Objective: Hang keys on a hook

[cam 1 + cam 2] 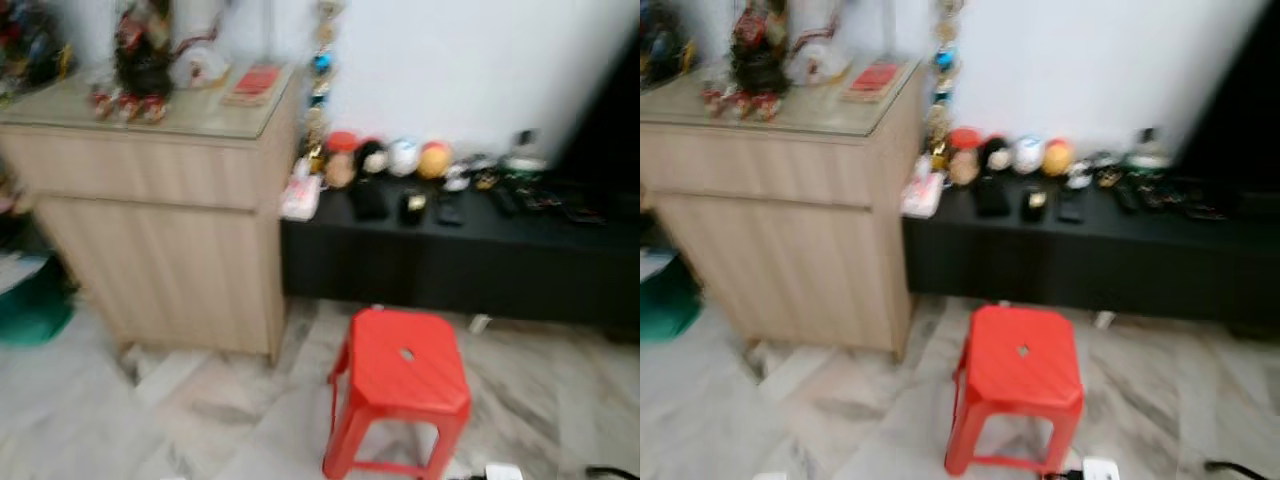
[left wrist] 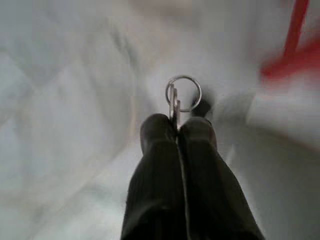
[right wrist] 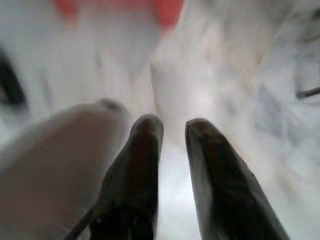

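left hand [image 2: 177,125] pinching keys [image 2: 176,98], red stool [image 1: 402,388] ahead

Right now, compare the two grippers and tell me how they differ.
The left gripper has its jaws pressed together, pinching the keys with the ring sticking out past the tips; the right gripper has its jaws apart with a gap between them. The left one carries a load; the right one holds nothing. Both have long black fingers and hang above the pale marble floor.
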